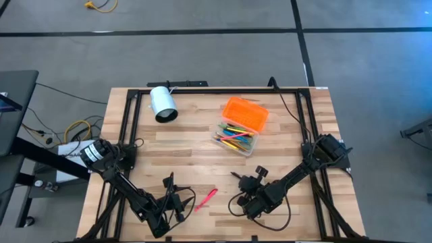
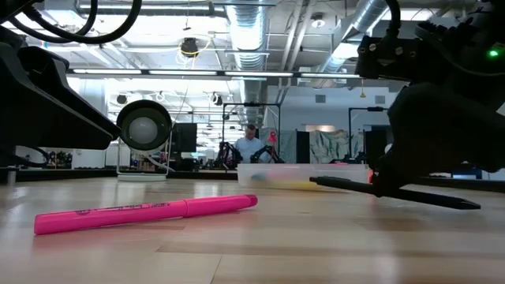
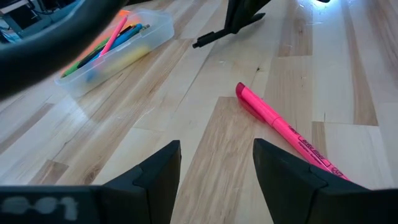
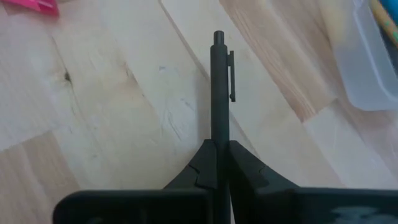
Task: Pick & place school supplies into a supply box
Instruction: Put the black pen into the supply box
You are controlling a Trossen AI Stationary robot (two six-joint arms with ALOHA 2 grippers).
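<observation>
The right end effector [image 4: 221,158] is pressed together on a black pen [image 4: 219,87], and the wrist view shows it best: the fingers pinch the barrel while the clip end sticks out ahead over the wood. From overhead that pen [image 1: 237,176] is only a thin dark sliver at lower centre, hard to pick out against the arm. In the low view the right arm fills the right side of the frame and covers the right end of the supply box [image 2: 304,174], with the pen [image 2: 339,183] jutting left from the dark bulk.

The supply box [image 1: 237,127] sits right of centre in the overhead frame, its orange lid at the upper side and coloured pens lying in the clear base. In the left wrist view only one end of it [image 3: 118,46] shows, cut off by a dark blurred shape across the upper left corner.

The left end effector [image 3: 214,165] is partly open, low over the counter [image 1: 196,145], nothing between its fingers. A pink highlighter [image 1: 206,198] lies loose just beside it at lower centre; in the left wrist view its far end reaches the right finger at the lower right.

A white cylinder [image 1: 163,104] lies on its side in the upper left of the counter. A person shows far back in the room, too small to make out.
</observation>
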